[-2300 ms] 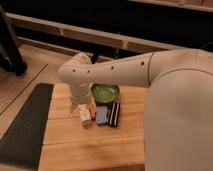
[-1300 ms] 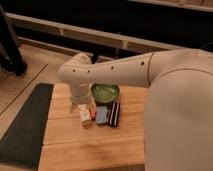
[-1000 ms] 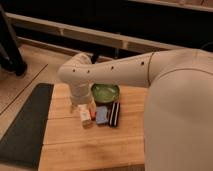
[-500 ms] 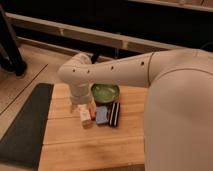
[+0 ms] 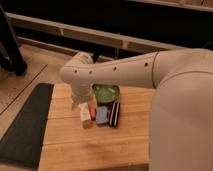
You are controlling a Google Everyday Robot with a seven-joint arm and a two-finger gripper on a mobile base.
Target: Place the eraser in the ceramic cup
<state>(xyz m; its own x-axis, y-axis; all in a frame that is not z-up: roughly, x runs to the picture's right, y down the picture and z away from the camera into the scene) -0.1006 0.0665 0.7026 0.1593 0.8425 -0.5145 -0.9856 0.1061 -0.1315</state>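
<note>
The flat, black, striped eraser (image 5: 114,114) is seen on the wooden worktop (image 5: 100,145), just beside a blue rectangular pad (image 5: 102,115). The gripper (image 5: 80,103) is held over the pale ceramic cup (image 5: 84,116); its jaws are part open.
</note>
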